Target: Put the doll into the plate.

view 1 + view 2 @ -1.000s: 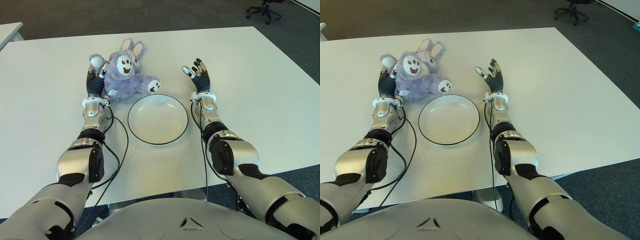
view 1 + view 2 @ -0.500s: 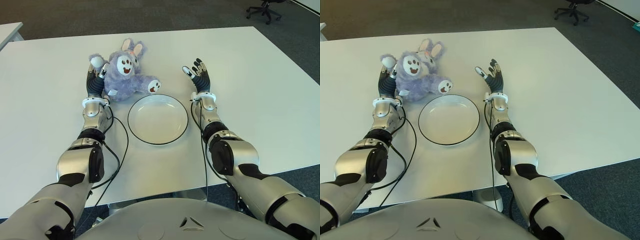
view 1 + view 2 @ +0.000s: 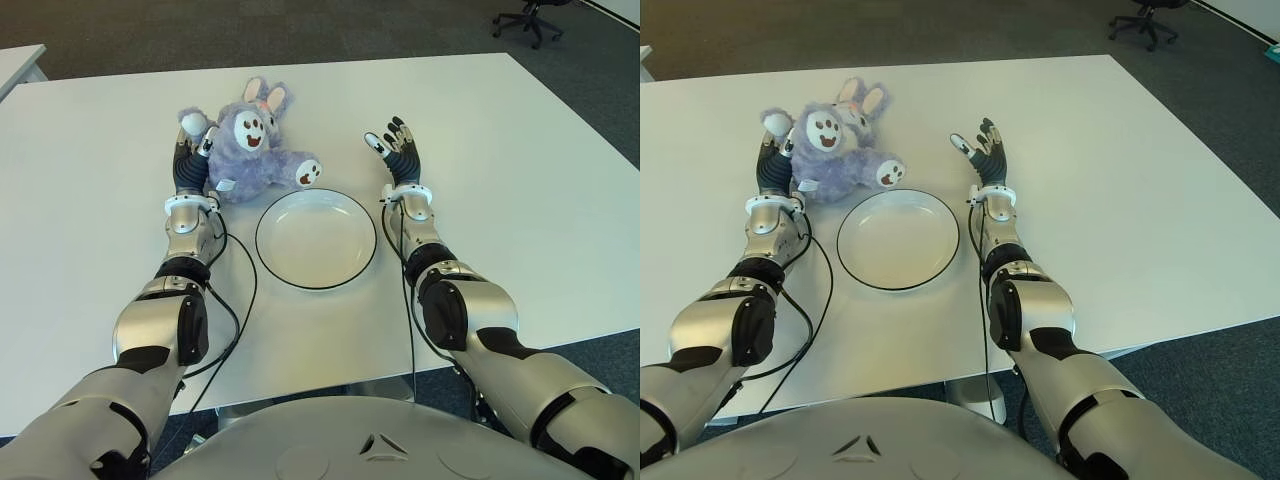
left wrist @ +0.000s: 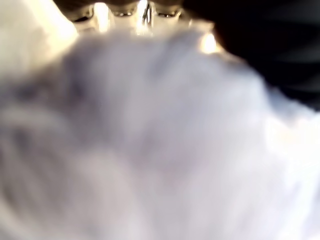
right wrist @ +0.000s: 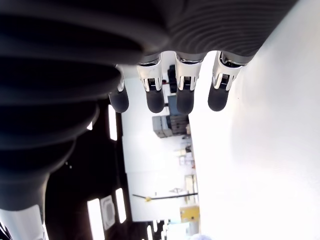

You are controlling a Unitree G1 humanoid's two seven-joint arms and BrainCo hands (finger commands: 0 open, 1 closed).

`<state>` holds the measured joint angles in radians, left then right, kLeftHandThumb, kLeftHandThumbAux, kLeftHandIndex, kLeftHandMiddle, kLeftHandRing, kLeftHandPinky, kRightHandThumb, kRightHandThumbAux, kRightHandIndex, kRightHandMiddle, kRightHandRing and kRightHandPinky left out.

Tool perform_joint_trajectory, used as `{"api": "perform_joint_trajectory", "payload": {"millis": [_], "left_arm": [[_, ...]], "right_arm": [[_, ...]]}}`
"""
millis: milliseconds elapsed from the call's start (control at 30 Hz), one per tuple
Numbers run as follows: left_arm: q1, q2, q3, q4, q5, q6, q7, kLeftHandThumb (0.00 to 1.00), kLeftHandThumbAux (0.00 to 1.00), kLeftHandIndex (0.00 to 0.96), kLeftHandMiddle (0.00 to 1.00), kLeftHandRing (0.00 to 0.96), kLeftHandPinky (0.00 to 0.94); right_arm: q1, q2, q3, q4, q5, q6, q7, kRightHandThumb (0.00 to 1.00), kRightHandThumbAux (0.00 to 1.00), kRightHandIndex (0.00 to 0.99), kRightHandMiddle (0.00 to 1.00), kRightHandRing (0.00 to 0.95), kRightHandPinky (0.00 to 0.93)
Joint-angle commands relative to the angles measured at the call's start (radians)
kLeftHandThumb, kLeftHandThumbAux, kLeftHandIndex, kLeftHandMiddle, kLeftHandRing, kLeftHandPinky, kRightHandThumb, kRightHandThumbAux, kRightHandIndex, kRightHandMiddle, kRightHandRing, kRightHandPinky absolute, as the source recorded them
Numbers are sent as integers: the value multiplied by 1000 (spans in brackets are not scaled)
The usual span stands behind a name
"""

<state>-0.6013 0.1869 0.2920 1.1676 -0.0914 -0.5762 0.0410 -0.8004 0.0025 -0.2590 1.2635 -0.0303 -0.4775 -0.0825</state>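
A purple plush bunny doll (image 3: 250, 150) lies on the white table, just behind and left of the round white plate (image 3: 316, 238), which holds nothing. My left hand (image 3: 190, 160) stands upright against the doll's left side, fingers extended and touching the fur without closing round it. Purple fur (image 4: 150, 150) fills the left wrist view. My right hand (image 3: 398, 150) is raised to the right of the plate, fingers (image 5: 155, 102) spread and holding nothing.
The white table (image 3: 520, 180) stretches wide to the right and left of my arms. A black office chair (image 3: 530, 15) stands on the dark carpet beyond the far right corner. The corner of another table (image 3: 15, 60) shows at the far left.
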Motion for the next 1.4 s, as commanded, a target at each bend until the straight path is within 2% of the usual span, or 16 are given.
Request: {"api": "perform_joint_trajectory", "payload": {"millis": [33, 100, 200, 233, 500, 700, 1400], "left_arm": [[111, -54, -14, 65, 15, 6, 29, 0, 501, 0, 73, 45, 13], [103, -47, -15, 73, 19, 10, 36, 0, 568, 0, 66, 47, 37], [100, -45, -15, 79, 22, 5, 48, 16, 602, 0, 59, 47, 44], [101, -45, -14, 80, 23, 1, 50, 54, 619, 0, 54, 47, 50], [85, -42, -6, 90, 17, 8, 51, 183, 637, 0, 41, 48, 44], [73, -39, 3, 99, 11, 17, 46, 237, 652, 0, 37, 44, 46], [33, -33, 18, 109, -2, 29, 34, 273, 626, 0, 40, 57, 80]], "right_arm": [[126, 21, -8, 85, 9, 86, -6, 7, 678, 54, 68, 66, 72], [126, 20, -8, 85, 8, 86, -6, 10, 678, 53, 68, 65, 71], [126, 20, -7, 85, 6, 85, -8, 12, 680, 51, 68, 65, 72], [126, 20, -6, 85, 6, 85, -8, 14, 682, 50, 68, 66, 73], [124, 19, -4, 85, 4, 87, -12, 12, 677, 48, 64, 63, 65], [123, 20, -5, 85, 5, 88, -11, 12, 676, 50, 66, 63, 69], [123, 19, -8, 85, 8, 88, -8, 16, 676, 53, 66, 63, 69]]}}
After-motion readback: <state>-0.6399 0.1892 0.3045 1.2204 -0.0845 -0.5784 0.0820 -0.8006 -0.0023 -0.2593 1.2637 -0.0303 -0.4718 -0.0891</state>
